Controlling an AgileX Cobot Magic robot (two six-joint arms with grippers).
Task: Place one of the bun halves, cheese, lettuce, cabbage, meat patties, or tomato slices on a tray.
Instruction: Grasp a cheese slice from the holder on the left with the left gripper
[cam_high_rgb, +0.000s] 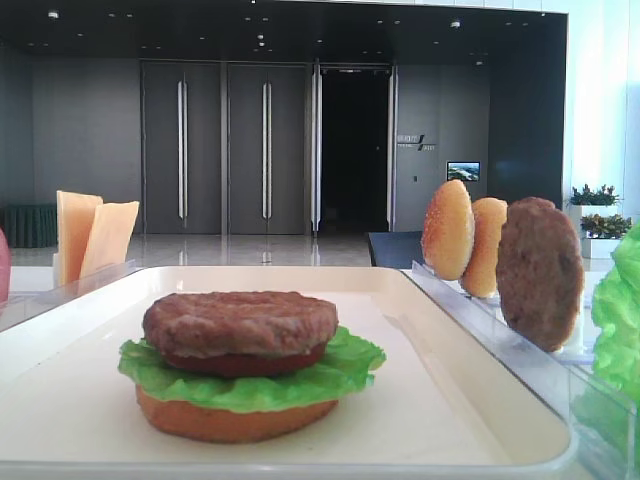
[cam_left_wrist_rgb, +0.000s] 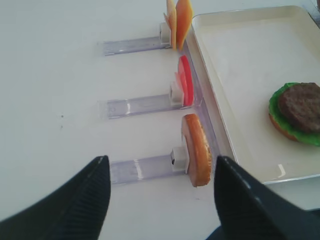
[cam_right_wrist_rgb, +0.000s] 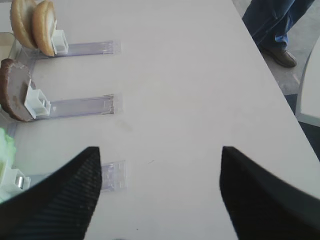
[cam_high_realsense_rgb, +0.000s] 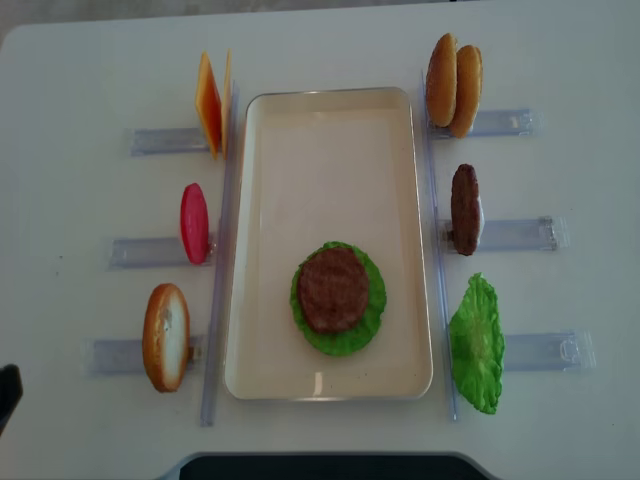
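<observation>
**Overhead view: a half-built burger, both arms drawn back**

Overhead view gives you the layout. The tray sits in the middle, and on its near half a stack stands: a bun bottom, lettuce, a dark red layer that looks like tomato, and a meat patty on top. Spare parts stand on edge in clear racks on either side: cheese, one tomato slice and one bun half on the left, two more bun halves, a second patty and loose lettuce on the right.

You appear to be between pieces, so choose the next one. Cheese looks a sensible choice. Since the slice is thin and bendy, take it by its upper edge, lift straight up out of its rack, and lay it flat on the stack rather than dropping it.

Your left gripper hangs over the bare table beside the bun half's rack, fingers spread wide, holding nothing. Your right gripper is likewise parted and empty, above the table near the lettuce rack. Neither touches anything.
</observation>
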